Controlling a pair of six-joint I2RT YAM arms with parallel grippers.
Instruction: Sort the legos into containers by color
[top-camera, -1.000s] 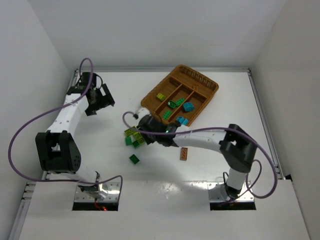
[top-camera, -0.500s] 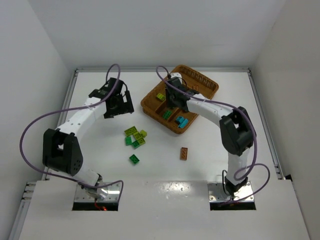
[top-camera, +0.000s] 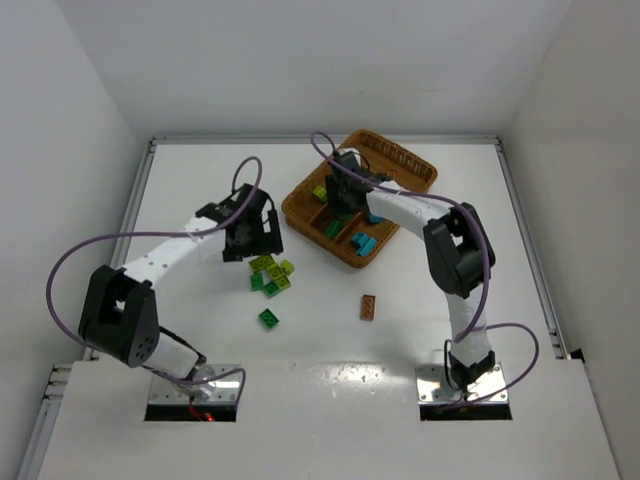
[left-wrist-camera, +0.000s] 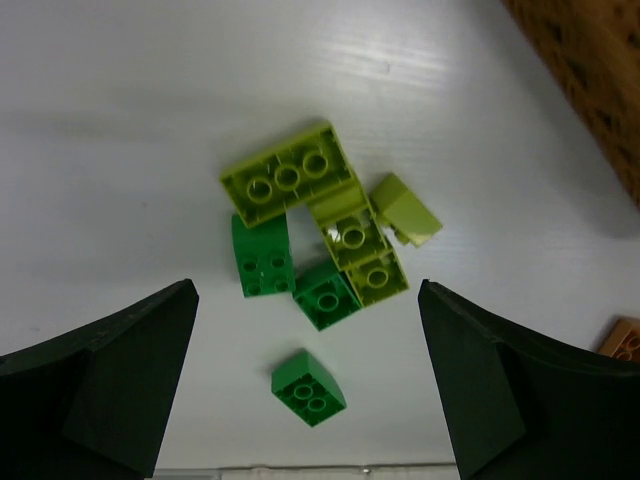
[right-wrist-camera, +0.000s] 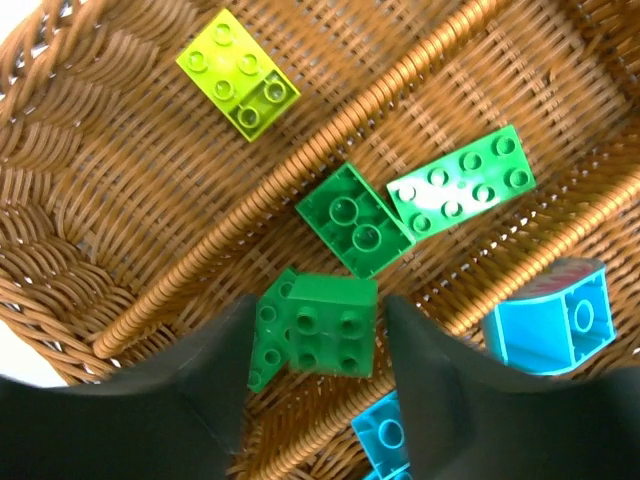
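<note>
My left gripper (top-camera: 255, 238) is open and empty above the loose pile of lime-yellow and dark green legos (top-camera: 270, 275) on the table. In the left wrist view the gripper (left-wrist-camera: 305, 292) frames a cluster of lime and green bricks and a lone green brick (left-wrist-camera: 308, 387). My right gripper (top-camera: 343, 200) hangs low over the wicker tray (top-camera: 400, 160). In the right wrist view it (right-wrist-camera: 318, 312) is open around a green brick (right-wrist-camera: 330, 330) lying in the middle compartment, with a sliver of wicker showing beside it. A lime brick (right-wrist-camera: 238, 75) lies in the neighbouring compartment.
Three more green bricks (right-wrist-camera: 355, 220) (right-wrist-camera: 460, 190) lie in the middle compartment, and cyan bricks (right-wrist-camera: 550, 315) in the one beside it. A brown-orange brick (top-camera: 369, 307) and a single green brick (top-camera: 268, 318) lie apart on the table. White walls enclose the table.
My right gripper moved from the loose pile to the tray, bringing a green brick into the middle compartment. My left gripper swung from the far left to above the pile.
</note>
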